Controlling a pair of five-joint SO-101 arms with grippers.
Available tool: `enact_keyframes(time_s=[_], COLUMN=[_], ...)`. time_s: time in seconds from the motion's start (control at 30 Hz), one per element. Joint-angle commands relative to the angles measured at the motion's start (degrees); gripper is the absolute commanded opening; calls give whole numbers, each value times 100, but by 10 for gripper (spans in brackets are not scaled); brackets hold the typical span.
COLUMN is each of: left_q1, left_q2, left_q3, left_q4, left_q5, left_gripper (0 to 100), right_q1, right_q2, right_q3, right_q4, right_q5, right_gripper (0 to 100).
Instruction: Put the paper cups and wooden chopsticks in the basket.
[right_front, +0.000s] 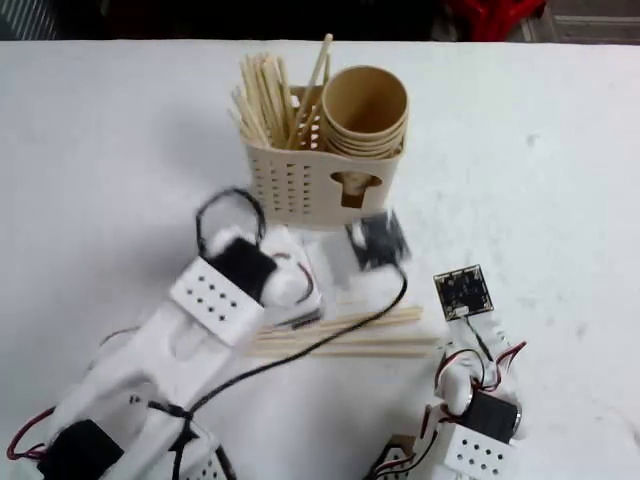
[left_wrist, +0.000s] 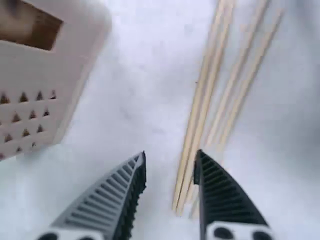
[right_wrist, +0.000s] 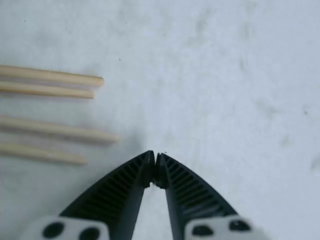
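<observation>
Four pale chopsticks (right_front: 395, 349) lie near the basket (right_front: 290, 185); tan cups (right_front: 365, 100) nest inside it. Left gripper (left_wrist: 170, 155) gapes; right gripper (right_wrist: 155, 156) closed, empty; white table (right_front: 120, 130) beneath.

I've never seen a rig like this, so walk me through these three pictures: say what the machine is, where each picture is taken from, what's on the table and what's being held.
These are two small robot arms at a white table. One picture looks down on both: the left arm reaches toward the basket, and the right arm sits at the lower right. The other two pictures come from a camera on each wrist, looking past that arm's black jaws. The basket holds stacked paper cups and a bundle of chopsticks. A few loose chopsticks lie flat on the table. The left jaws are open over one end of them, and the right jaws are shut beside the other end. Nothing is held.
</observation>
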Motion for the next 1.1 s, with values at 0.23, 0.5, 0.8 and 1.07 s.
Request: enact_keyframes(time_s=[0.23, 0.5, 0.8, 1.07], left_q1=[101, -101, -593, -1174], left_q2=[66, 2334, 3846, 3987], left_q3=[1371, 334, -1169, -1908], left_q4=[-1222, -1547, -1389, -1371], left_q5=[-782, -835, -791, -782], left_gripper=[251, 249, 202, 203], right_q1=[31, 31, 31, 31], right_q2=[-48, -48, -48, -48], right_q3=[35, 35, 35, 35], right_q4=[22, 22, 22, 22], right_q5=[26, 26, 26, 26], right_gripper=[15, 15, 15, 15])
